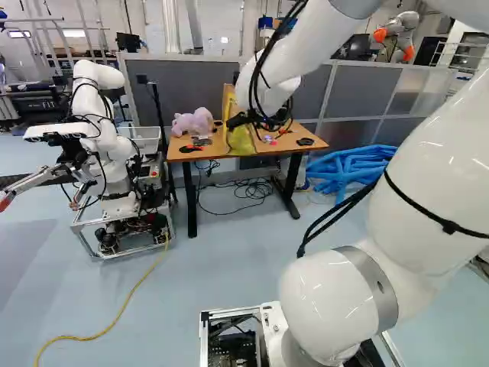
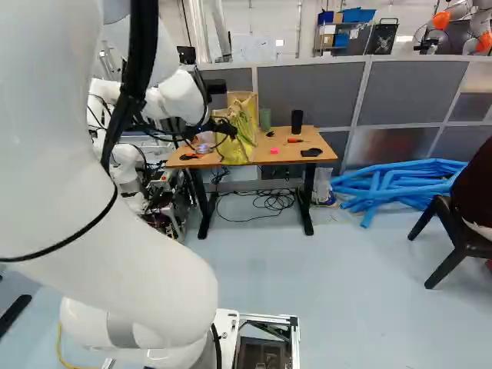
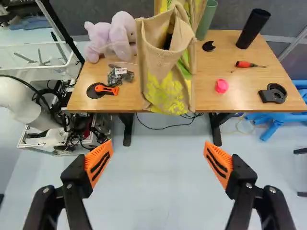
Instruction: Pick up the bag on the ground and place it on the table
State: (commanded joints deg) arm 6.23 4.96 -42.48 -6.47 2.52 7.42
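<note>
Rises as a thick white arm (image 1: 428, 176) from the lowest joint (image 1: 328, 306), bends near the top of the left base view, then slopes forward and down through the forearm (image 1: 313, 38) to the wrist (image 1: 267, 84). Carries black cables (image 1: 276, 37) along that stretch. Ends in a black claw (image 2: 228, 131). In the wrist view, holds both fingers (image 3: 74, 177) spread wide, orange pads (image 3: 101, 152) well apart and angled toward each other

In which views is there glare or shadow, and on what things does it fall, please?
Left base view: small bright highlights on the arm's glossy white shell, and a darker patch on the floor at that view's left. Right base view: soft sheen on the lower wall panel. Wrist view: pale shine on the floor between the hand's fingers, deep shadow inside the mouth of the bag.
</note>
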